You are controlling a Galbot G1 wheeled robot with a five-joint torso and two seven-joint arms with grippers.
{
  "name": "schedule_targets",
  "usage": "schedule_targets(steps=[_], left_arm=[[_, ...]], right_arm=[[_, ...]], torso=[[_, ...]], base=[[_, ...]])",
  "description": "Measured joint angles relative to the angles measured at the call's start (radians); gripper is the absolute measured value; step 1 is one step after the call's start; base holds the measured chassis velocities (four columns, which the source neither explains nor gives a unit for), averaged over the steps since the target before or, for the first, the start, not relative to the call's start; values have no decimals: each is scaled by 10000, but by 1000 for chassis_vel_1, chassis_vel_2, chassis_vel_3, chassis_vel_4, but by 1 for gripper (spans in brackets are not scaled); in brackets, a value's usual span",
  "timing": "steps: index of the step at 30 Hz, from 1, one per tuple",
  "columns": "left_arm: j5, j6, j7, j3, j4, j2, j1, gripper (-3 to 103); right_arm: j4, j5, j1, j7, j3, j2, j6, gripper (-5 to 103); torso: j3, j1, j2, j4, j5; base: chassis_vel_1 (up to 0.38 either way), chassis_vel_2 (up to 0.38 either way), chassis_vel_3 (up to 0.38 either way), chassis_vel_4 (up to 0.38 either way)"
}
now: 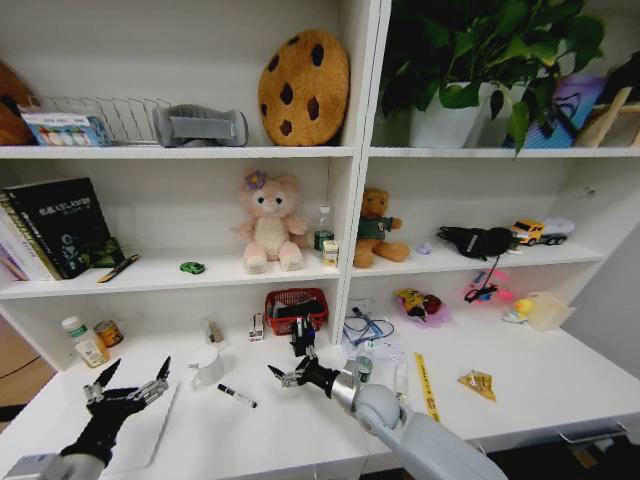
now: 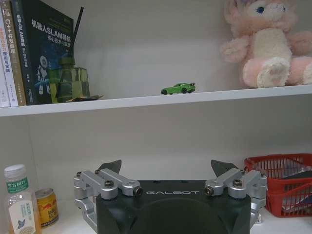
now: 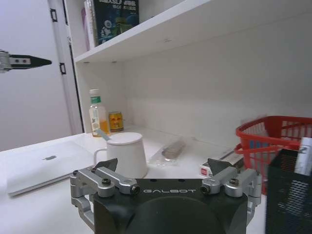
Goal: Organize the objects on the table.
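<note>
Head view: both grippers spread wide, empty; right gripper (image 1: 290, 375) just beside the black pen (image 1: 237, 396), left gripper (image 1: 127, 388) farther off, over the laptop (image 1: 150, 425). Descend squarely, closing across the pen's barrel.

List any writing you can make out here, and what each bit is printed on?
"GALBOT": left gripper body.
"GALBOT": right gripper body.
"SLAM": dark book cover, beside Chinese characters.
"C++": white book spine.
"东方树叶": bottle label.
Yellow can, yellow strip: too small to read.

black "GALBOT" gripper (image 2: 165, 168) | silver screwed linkages | black fingertips | grey forearm
</note>
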Motion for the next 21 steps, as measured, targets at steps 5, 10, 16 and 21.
schedule_targets(steps=[5,10,16,21], left_arm=[[0,0,2,0,0,0,0,100],[0,1,3,0,0,0,0,100],[0,0,3,0,0,0,0,100],[0,1,3,0,0,1,0,100]], right_arm=[[-587,-373,142,-556,-590,492,440,100],[-775,-486,190,-631,-848,768,517,100],[-1214,-1226,221,-284,-1273,1649,985,100],[-985,-1265,-470,1464,-331,1743,1185,100]], torso=[[0,0,0,0,0],[0,0,0,-1,0],[0,0,0,0,-1],[0,0,0,-3,0]], base=[[0,0,0,0],[0,0,0,0],[0,0,0,0],[0,0,0,0]])
